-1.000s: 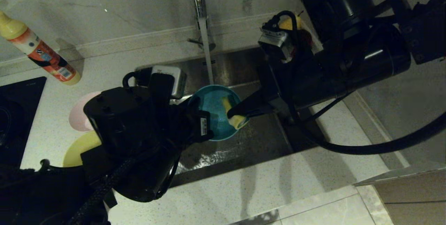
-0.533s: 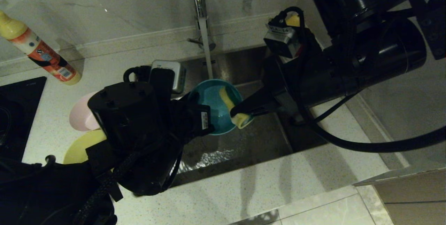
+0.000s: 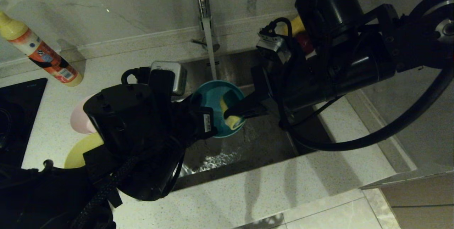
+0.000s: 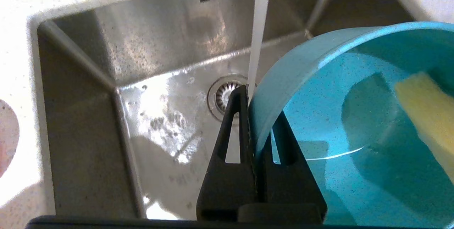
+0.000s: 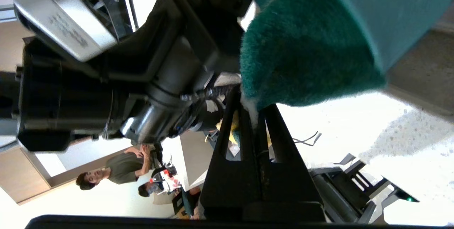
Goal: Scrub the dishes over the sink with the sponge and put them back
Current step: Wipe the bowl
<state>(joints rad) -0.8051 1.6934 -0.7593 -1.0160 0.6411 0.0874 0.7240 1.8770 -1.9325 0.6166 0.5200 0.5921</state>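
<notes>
Your left gripper (image 4: 253,115) is clamped on the blue bowl's (image 3: 212,105) rim, held over the sink (image 3: 248,144). Left wrist view alone shows the drain strainer (image 4: 223,96) and water stream (image 4: 259,27) passing just behind the rim. Right wrist view alone shows the sponge's (image 3: 228,113) green side pinched in your right gripper (image 3: 234,112). Versus a second ago, sponge and right gripper sit further left inside the bowl.

The left arm reaches from the near left toward the middle, its left gripper (image 3: 209,124) clamped tight, one finger (image 4: 234,129) on either side of a thin rim. The right arm comes in from the far right, bent at the elbow; the right gripper (image 3: 230,112) is pinched closed, pointing left.
</notes>
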